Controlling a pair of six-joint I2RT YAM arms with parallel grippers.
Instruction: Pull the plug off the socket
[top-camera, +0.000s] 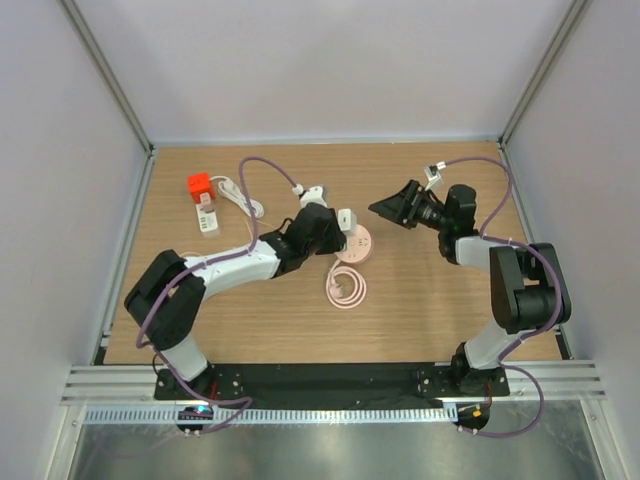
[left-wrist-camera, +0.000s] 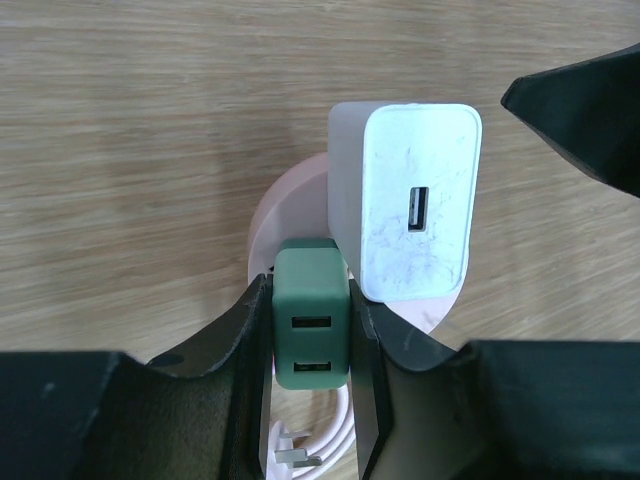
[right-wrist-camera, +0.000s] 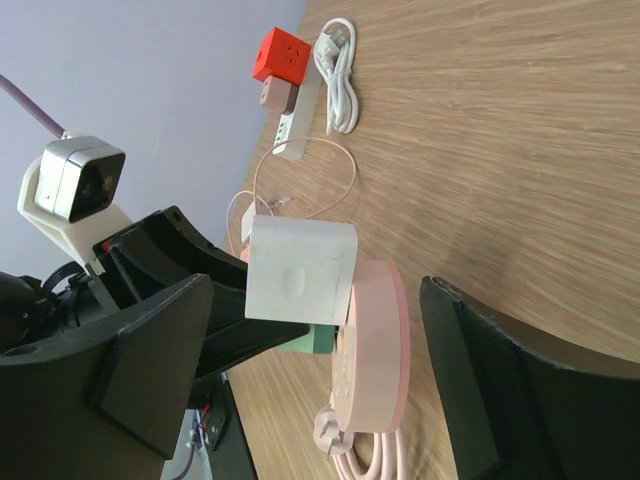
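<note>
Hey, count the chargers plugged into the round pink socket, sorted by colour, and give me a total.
White charger: 1
Green charger: 1
Total: 2

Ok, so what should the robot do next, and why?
Probably the right gripper should close on the white charger and pull it off the pink socket, while the left gripper keeps its hold on the green plug. The left gripper is shut on the plug's sides, and the plug sits in the socket beside the white charger. The right gripper is open and not touching the socket.
</note>
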